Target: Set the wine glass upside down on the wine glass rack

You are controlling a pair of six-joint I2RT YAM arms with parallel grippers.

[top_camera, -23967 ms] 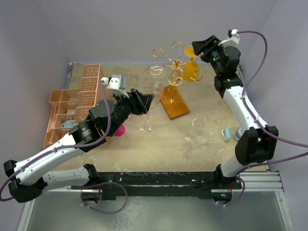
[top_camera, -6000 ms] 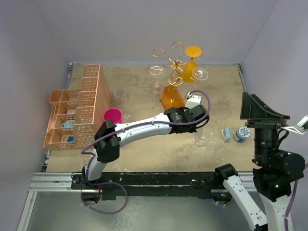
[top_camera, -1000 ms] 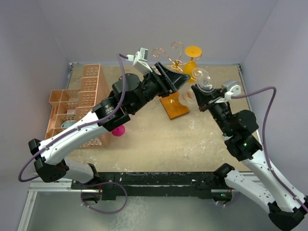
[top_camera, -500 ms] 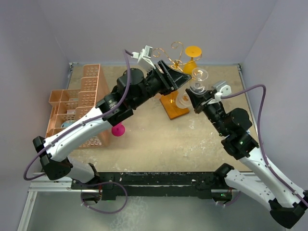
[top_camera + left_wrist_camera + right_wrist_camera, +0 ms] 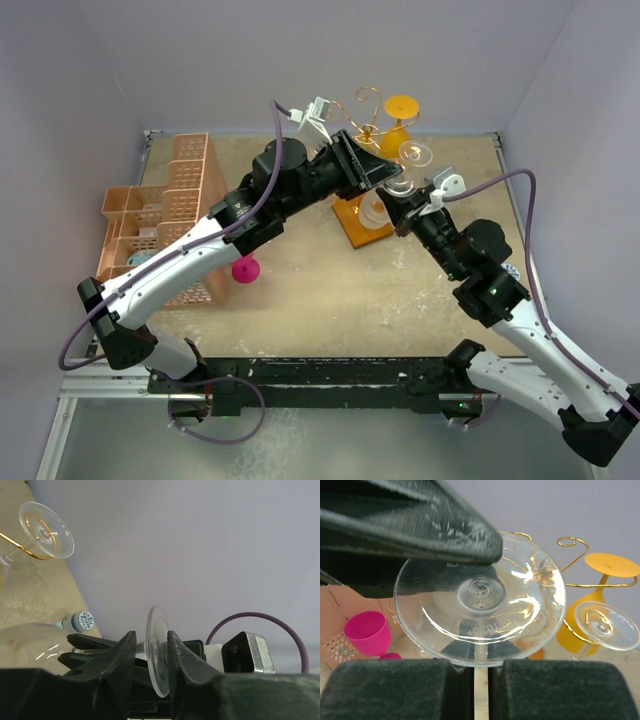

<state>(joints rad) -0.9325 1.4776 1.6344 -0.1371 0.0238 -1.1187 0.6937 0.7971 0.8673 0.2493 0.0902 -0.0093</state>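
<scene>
A clear wine glass (image 5: pixel 378 209) is held above the table near the wine glass rack (image 5: pixel 358 124), a gold wire stand on an orange-brown base (image 5: pixel 352 218). My right gripper (image 5: pixel 403 210) is shut on its stem, right under the round foot (image 5: pixel 480 597). My left gripper (image 5: pixel 386 180) has come in from the left. Its two fingers straddle the foot's thin disc (image 5: pixel 156 657): one finger touches it and a gap shows on the other side. Another clear glass (image 5: pixel 415 153) hangs upside down on the rack, beside an orange one (image 5: pixel 400 128).
An orange lattice crate (image 5: pixel 165 215) stands at the left. A pink cup (image 5: pixel 243 270) lies beside it on the table. A small blue-capped bottle (image 5: pixel 80 621) sits at the right. Both arms crowd the space just in front of the rack.
The left gripper has moved right onto the glass's foot and its jaws have narrowed around it. The right arm has carried the glass a little left toward the rack.
</scene>
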